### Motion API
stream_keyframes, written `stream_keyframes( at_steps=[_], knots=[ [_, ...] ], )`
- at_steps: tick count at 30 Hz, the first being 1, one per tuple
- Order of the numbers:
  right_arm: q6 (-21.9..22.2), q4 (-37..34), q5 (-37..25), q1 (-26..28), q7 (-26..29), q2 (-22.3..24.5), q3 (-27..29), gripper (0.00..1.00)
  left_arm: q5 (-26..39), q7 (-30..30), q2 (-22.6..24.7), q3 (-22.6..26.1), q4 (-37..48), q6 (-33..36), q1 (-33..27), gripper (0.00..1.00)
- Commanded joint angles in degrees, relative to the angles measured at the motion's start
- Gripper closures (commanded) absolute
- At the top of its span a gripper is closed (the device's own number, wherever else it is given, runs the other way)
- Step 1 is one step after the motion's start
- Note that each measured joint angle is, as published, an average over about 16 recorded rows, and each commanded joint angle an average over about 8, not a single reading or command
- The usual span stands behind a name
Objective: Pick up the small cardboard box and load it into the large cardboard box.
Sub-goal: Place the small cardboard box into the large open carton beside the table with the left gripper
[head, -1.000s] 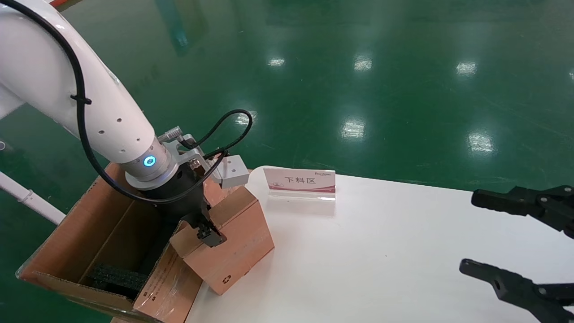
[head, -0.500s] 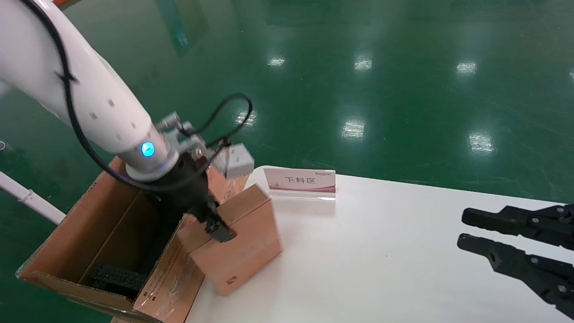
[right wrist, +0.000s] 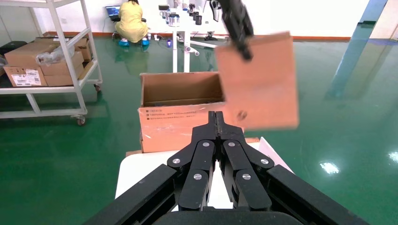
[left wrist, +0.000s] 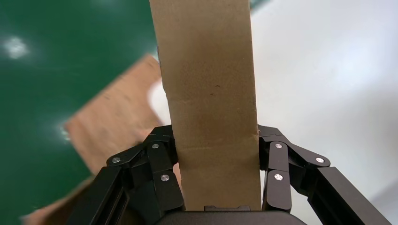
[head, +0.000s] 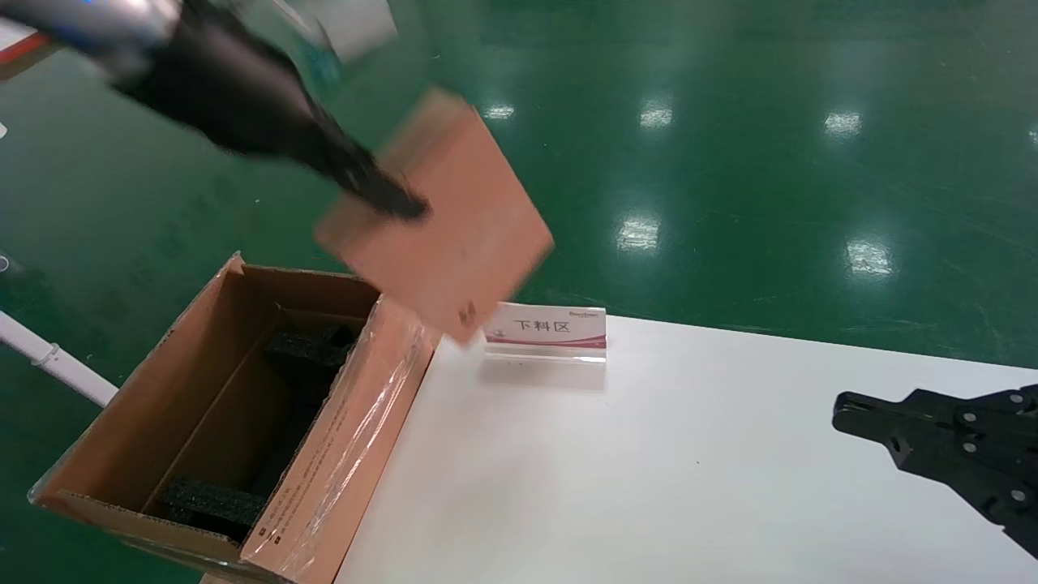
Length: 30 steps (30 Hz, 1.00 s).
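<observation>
your left gripper (left wrist: 213,176) is clamped on the small box (head: 442,215), one finger (left wrist: 159,168) pressed on each side of it. the box hangs tilted in the air, clear of the white table (head: 689,462), above the far right corner of the big open box (head: 320,478) and just over the little sign (head: 547,328). the big box sits at the table's left edge with its flaps up and black foam (head: 211,499) inside. your right gripper (right wrist: 216,123) is parked over the table's right side, fingers pressed together.
</observation>
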Motion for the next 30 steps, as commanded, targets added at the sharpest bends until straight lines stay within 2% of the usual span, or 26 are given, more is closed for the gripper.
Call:
stream_keyframes(
  at_steps=[1, 5, 8, 16, 22, 30],
  knots=[
    [0.0, 0.0, 0.0, 0.0, 0.0, 0.0, -0.01, 1.0, 0.68, 1.76, 0.13, -0.86, 3.52, 0.75, -2.62, 1.0],
    [0.01, 0.0, 0.01, 0.01, -0.01, 0.01, -0.02, 1.0, 1.96, 5.7, 0.3, 1.11, 9.74, 2.37, -6.8, 1.0],
    [0.01, 0.0, 0.02, 0.01, -0.02, 0.01, -0.03, 0.98, 2.68, 8.4, 0.16, 4.3, 13.17, 2.97, -10.05, 1.0],
    [0.03, 0.0, 0.04, 0.01, -0.03, 0.02, -0.06, 0.0, 4.21, 13.71, -0.96, 15.28, 17.4, 3.16, -18.74, 1.0],
    [0.03, 0.0, 0.06, 0.02, -0.04, 0.03, -0.08, 0.0, 2.71, 14.98, -2.4, 24.25, 16.07, 3.27, -22.08, 1.0],
    [0.05, 0.0, 0.08, 0.02, -0.06, 0.05, -0.11, 0.0, -3.1, 12.21, -3.16, 36.9, 13.23, 3.27, -23.31, 1.0]
  ],
)
